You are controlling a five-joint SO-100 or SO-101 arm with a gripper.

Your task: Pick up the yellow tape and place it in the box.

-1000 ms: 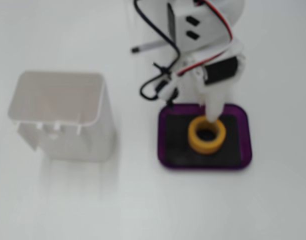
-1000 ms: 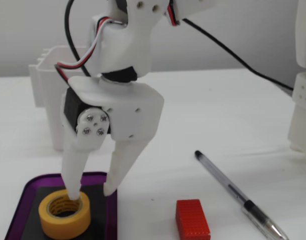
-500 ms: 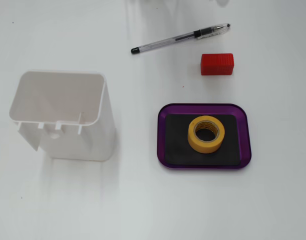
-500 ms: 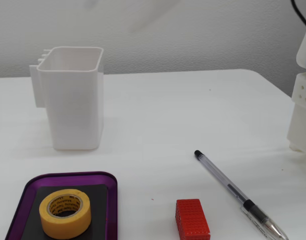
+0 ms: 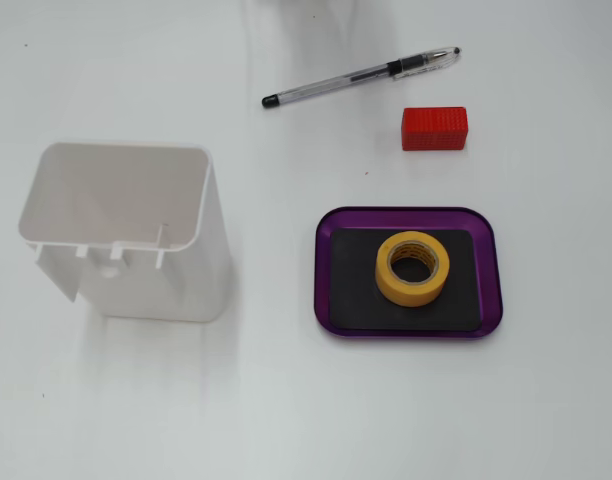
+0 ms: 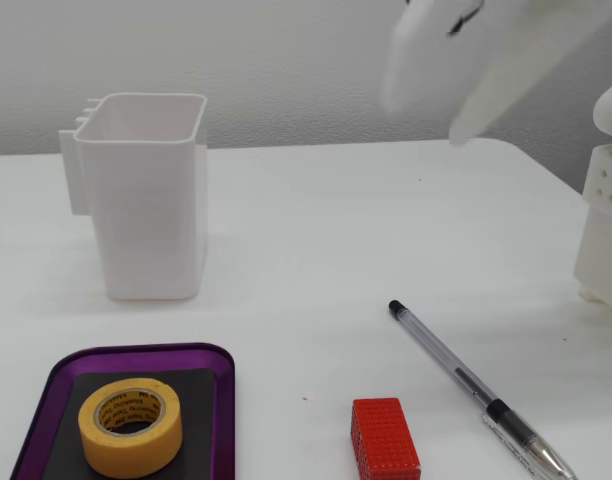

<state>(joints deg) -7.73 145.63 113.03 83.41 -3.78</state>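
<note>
The yellow tape (image 5: 412, 267) lies flat inside the box (image 5: 492, 270), a shallow purple tray with a black base, a little right of the base's middle. In the other fixed view the tape (image 6: 131, 427) sits in the tray (image 6: 222, 400) at the lower left. My gripper (image 6: 436, 105) shows only there, as a blurred white shape high above the table at the upper right, far from the tape and holding nothing that I can see. The blur hides how its jaws stand. It is out of the top-down fixed view.
A tall white plastic container (image 5: 126, 235) stands left of the tray (image 6: 151, 200). A red block (image 5: 435, 129) and a pen (image 5: 361, 77) lie beyond the tray; they also show in the side view, block (image 6: 384, 438) and pen (image 6: 471, 385). The arm's white base (image 6: 606, 230) stands at the right edge.
</note>
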